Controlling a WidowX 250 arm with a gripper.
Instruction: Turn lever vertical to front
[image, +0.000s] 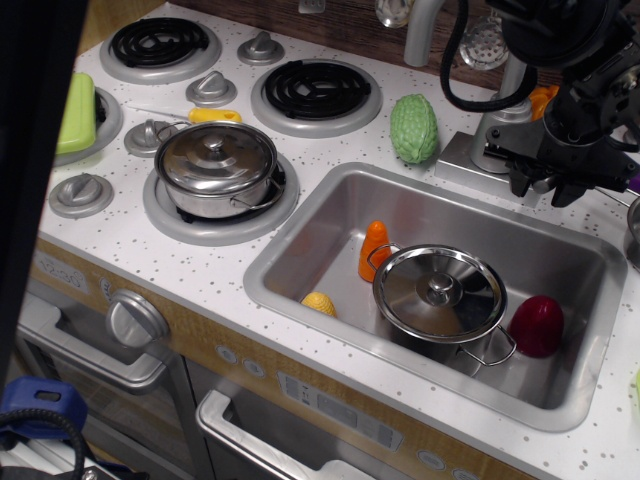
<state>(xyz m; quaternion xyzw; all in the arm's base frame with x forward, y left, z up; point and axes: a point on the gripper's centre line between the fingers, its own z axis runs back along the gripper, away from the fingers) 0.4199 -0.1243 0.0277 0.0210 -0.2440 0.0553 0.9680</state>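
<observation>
Toy kitchen counter (200, 262) | gripper (545, 180) sat at faucet base (492, 140), hiding the lever | we couldn't tell its jaws' state | we judged it positioned for turning.

Black arm reaching in over the far right corner of the surface.

The gripper (548, 180) hangs from the upper right, its dark wrist housing and a looped black cable above it near the back edge. It points downward and toward the front, with black fingers (523, 178) splayed at its lower end. How far the jaws stand apart cannot be told, since the black parts blur together against one another.
</observation>
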